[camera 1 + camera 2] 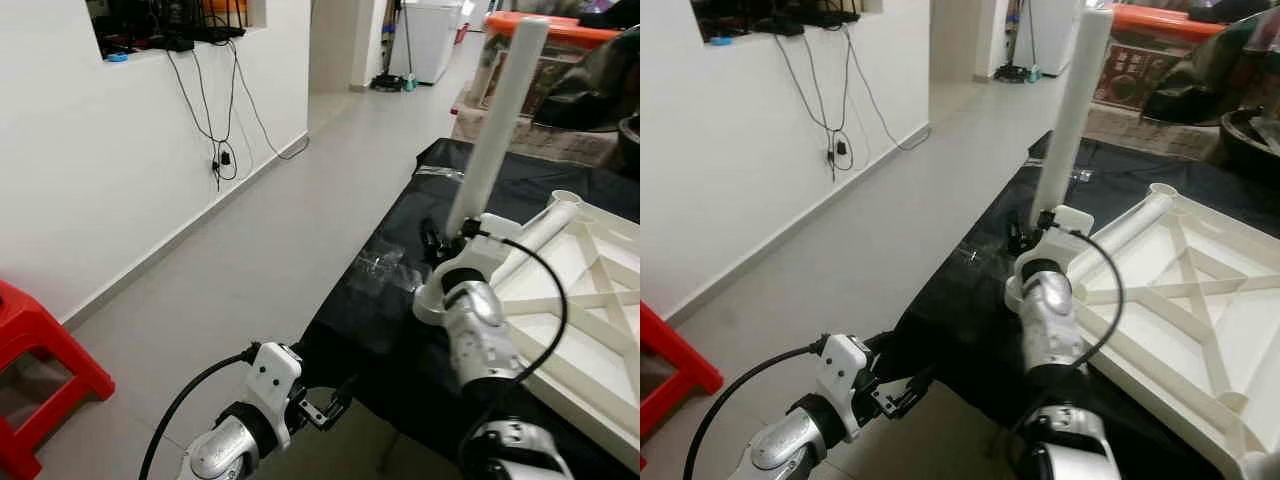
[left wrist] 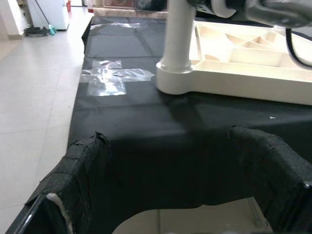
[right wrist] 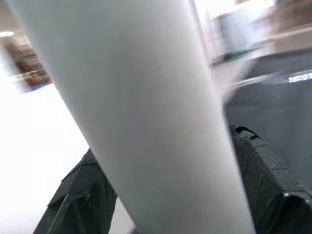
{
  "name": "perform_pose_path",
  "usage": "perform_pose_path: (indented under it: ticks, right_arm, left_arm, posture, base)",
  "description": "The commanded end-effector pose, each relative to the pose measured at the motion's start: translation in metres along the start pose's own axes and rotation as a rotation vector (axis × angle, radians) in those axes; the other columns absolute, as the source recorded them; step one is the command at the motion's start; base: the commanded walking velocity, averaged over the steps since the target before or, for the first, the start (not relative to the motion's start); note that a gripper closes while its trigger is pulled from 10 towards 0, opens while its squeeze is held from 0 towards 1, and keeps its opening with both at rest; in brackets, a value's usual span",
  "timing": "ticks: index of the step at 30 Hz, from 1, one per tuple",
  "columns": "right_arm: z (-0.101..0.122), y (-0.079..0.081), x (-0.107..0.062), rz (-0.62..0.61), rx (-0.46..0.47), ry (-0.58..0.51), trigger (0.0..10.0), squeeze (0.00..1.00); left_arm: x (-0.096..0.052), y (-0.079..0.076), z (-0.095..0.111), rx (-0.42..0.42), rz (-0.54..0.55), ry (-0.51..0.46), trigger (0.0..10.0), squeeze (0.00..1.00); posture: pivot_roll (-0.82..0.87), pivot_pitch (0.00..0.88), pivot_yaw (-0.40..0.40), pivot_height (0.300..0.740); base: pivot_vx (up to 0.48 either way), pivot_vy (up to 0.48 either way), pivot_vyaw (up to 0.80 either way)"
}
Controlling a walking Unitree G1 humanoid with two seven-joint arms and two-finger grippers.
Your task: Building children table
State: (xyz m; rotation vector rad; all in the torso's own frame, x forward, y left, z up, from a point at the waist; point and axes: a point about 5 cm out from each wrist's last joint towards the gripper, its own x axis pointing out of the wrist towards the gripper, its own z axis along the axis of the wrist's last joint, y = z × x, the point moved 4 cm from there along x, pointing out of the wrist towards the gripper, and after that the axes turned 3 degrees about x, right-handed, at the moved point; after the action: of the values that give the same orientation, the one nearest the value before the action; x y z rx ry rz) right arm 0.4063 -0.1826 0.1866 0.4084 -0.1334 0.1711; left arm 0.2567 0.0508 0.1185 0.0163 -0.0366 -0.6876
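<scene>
Right wrist view: right claw (image 3: 165, 161) clamped on the white leg (image 1: 497, 120), seating it in the tabletop's (image 1: 590, 300) corner socket; next, press straight down. Left claw (image 2: 180, 195) hangs apart.

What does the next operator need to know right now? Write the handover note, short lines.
Right gripper: shut on the white table leg, holding it near its base.
Left gripper: open, holding nothing, low by the near edge of the black-covered table.
White tabletop: lies upside down on the black cover, ribs facing up.
Done: the leg stands in the near corner socket, slightly tilted.
Left: whether it is fully seated cannot be told; check that. A second leg lies on the tabletop, not yet fitted.
</scene>
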Motion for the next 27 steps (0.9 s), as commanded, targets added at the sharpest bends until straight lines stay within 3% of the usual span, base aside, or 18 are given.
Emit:
perform_pose_path:
  ticks: [1,3,5,6,8,9,12,15,16,17,20,24,27]
  right_arm:
    - [-0.007,0.027,0.004,0.153,0.049,0.035,10.0,0.0]
    - [-0.007,0.041,-0.007,0.398,0.098,0.118,10.0,0.0]
    - [-0.007,0.045,-0.011,0.466,0.117,0.145,10.0,0.0]
    - [-0.006,0.057,-0.026,0.662,0.128,0.193,10.0,0.0]
    - [-0.006,0.057,-0.026,0.662,0.128,0.193,10.0,0.0]
    - [-0.012,0.07,-0.046,0.861,0.115,0.271,10.0,0.0]
    - [-0.015,0.074,-0.052,0.915,0.104,0.293,10.0,0.0]
    - [-0.029,0.079,-0.051,0.935,0.035,0.334,9.6,0.0]
    - [-0.033,0.081,-0.049,0.924,0.024,0.342,1.9,0.0]
    - [-0.035,0.082,-0.048,0.916,0.019,0.346,0.0,0.0]
    - [-0.036,0.082,-0.048,0.92,0.022,0.357,0.0,0.0]
    - [-0.03,0.063,-0.017,0.617,-0.093,0.247,0.0,0.0]
    - [-0.028,0.06,-0.014,0.592,-0.101,0.231,0.0,0.0]
  left_arm:
    - [0.0,-0.001,-0.006,-0.009,-0.002,0.023,10.0,0.0]
    - [0.0,-0.001,-0.006,-0.009,-0.002,0.022,10.0,0.0]
    - [0.0,-0.001,-0.005,-0.009,-0.002,0.022,10.0,0.0]
    - [0.0,-0.001,-0.005,-0.008,0.0,0.021,10.0,0.0]
    - [0.0,-0.001,-0.005,-0.008,0.0,0.021,10.0,0.0]
    - [-0.001,-0.001,-0.005,-0.006,0.002,0.022,10.0,0.0]
    - [-0.001,-0.001,-0.005,-0.006,0.002,0.022,10.0,0.0]
    - [-0.002,-0.001,-0.005,-0.005,0.0,0.023,10.0,0.0]
    - [-0.002,-0.001,-0.005,-0.005,0.0,0.023,10.0,0.0]
    - [-0.002,-0.001,-0.005,-0.005,-0.001,0.024,10.0,0.0]
    - [-0.002,0.0,-0.005,-0.005,-0.001,0.024,10.0,0.0]
    - [-0.001,0.0,-0.006,-0.006,0.0,0.025,10.0,0.0]
    - [-0.001,0.0,-0.006,-0.006,0.0,0.025,10.0,0.0]
  posture:
    - [0.1,0.034,-0.042,0.74]
    - [0.1,0.034,-0.043,0.74]
    - [0.1,0.033,-0.046,0.74]
    - [0.1,0.035,-0.046,0.74]
    - [0.1,0.035,-0.046,0.74]
    - [0.11,0.036,-0.045,0.74]
    - [0.11,0.036,-0.045,0.74]
    - [0.11,0.037,-0.043,0.74]
    - [0.11,0.037,-0.043,0.74]
    - [0.11,0.038,-0.041,0.74]
    - [0.11,0.038,-0.041,0.74]
    - [0.11,0.038,-0.042,0.74]
    - [0.1,0.037,-0.042,0.74]
  base:
    - [0.0,0.0,0.0]
    - [0.0,0.0,0.0]
    - [0.0,0.0,0.0]
    - [0.0,0.0,0.0]
    - [0.0,0.0,0.0]
    - [0.0,0.0,0.0]
    - [0.0,0.0,0.0]
    - [0.0,0.0,0.0]
    - [0.0,0.0,0.0]
    - [0.0,0.0,0.0]
    - [0.0,0.0,0.0]
    - [0.0,0.0,0.0]
    - [0.0,0.0,0.0]
